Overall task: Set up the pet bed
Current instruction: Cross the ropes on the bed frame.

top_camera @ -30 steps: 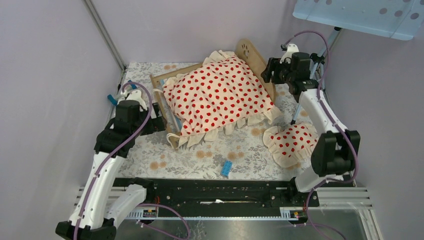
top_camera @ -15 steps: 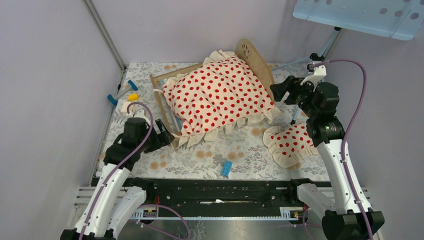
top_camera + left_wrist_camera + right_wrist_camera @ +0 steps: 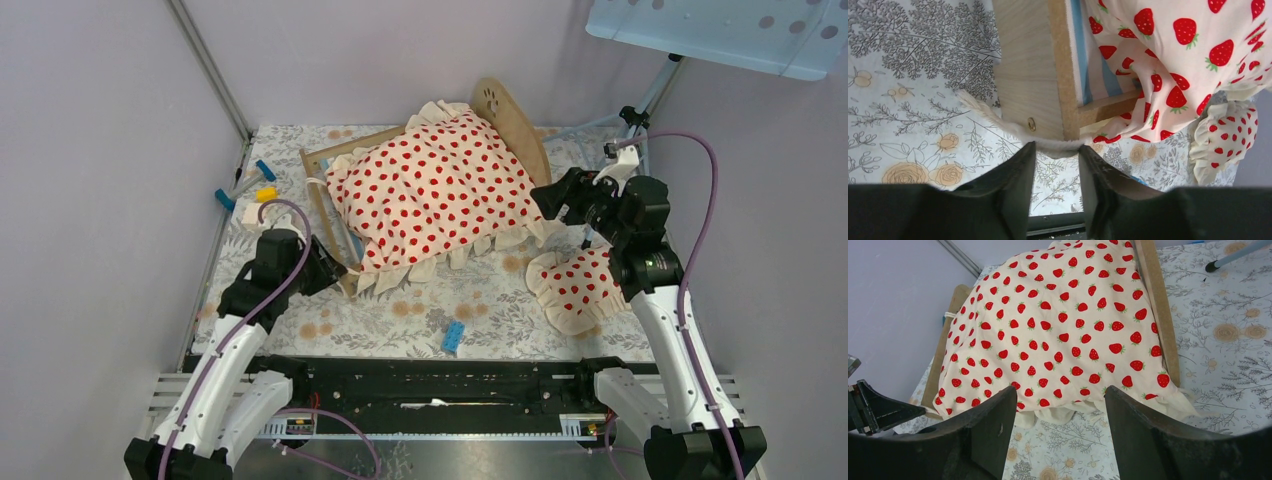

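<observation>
The pet bed (image 3: 497, 105) sits mid-table toward the far side, its mattress mostly under the strawberry blanket (image 3: 440, 190). I judge the frame thin, stiff and light, likely to skid on the flowered table cover (image 3: 400, 320), so an end board's edge is the place to grip. My left gripper (image 3: 1055, 152) is closing at the near-left end board (image 3: 1023, 75). I can't tell whether its tips touch the white cord (image 3: 998, 122). My right gripper (image 3: 1058, 395) hangs wide apart above the blanket, empty.
</observation>
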Motion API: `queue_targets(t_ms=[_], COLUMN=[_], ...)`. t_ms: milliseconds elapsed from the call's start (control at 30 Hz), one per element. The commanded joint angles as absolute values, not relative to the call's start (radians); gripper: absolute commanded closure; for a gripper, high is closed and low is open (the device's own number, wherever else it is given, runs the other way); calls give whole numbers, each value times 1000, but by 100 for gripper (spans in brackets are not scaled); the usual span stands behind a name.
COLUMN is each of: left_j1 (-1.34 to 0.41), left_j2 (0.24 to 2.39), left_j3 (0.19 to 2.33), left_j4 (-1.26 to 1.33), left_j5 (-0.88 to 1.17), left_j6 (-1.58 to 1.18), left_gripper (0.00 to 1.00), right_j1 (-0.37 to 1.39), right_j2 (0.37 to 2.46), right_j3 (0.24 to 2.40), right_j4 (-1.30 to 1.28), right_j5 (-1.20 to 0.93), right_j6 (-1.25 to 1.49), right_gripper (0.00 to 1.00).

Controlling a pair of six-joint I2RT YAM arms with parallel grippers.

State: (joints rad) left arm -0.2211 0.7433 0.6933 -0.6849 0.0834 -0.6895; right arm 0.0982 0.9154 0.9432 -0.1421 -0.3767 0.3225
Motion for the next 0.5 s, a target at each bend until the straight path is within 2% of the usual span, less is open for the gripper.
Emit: queue_targets(t_ms=[0, 267, 467], left_j1=[-215, -215, -215], left_j2=[751, 779, 794], left_j3=[696, 723, 762], left_j4=[-608, -612, -627], left_j5=[85, 104, 233], left_j6=[-687, -646, -633], left_gripper=[67, 98, 100], right_j1=[103, 103, 105], right_j2=[884, 868, 853], right_j3=[937, 918, 897], right_j4=[-113, -119, -110], right_j5=[-411, -424, -463], right_j6=[333, 336, 360], right_gripper=[28, 29, 32])
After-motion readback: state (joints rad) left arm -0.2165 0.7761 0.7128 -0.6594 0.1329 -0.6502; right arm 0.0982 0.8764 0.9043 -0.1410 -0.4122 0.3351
